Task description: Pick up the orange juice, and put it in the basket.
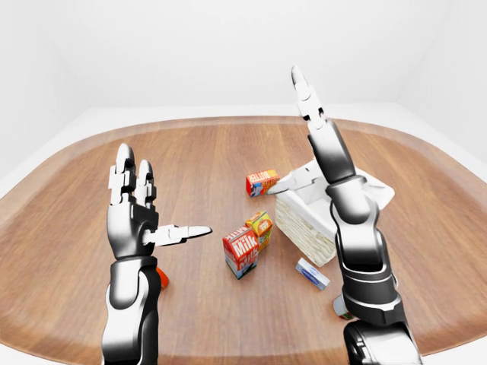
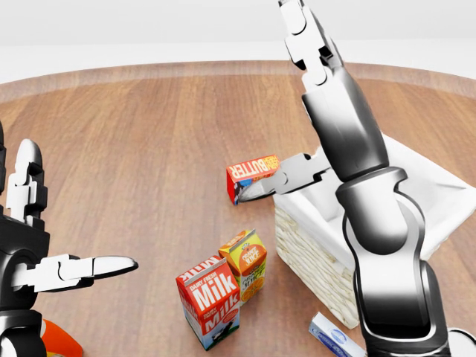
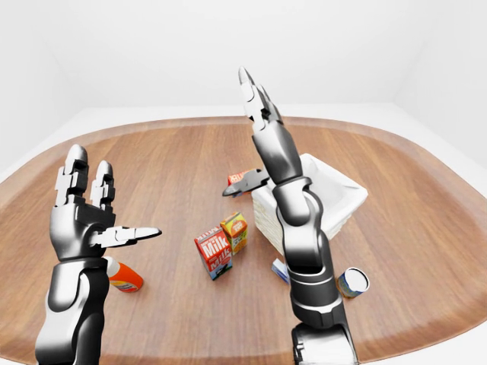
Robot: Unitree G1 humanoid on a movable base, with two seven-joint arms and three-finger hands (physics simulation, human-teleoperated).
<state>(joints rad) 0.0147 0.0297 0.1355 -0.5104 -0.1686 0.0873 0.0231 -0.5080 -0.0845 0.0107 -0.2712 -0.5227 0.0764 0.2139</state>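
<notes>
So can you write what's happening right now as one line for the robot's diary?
left hand open, raised | right hand open, raised | orange juice on table beside milk | basket holds no juice yet

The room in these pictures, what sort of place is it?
Probably a simulated test room, not a real kitchen: a bare wooden table, plain white walls, and a few groceries like a milk carton beside a basket.

Milk carton (image 2: pixel 210 301) touches the orange juice (image 2: pixel 246 263), basket (image 2: pixel 316 256) just beside.

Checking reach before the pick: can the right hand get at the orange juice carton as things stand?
Probably yes. The right hand is open and raised; the orange juice carton has its top clear, though the milk carton touches one side.
</notes>
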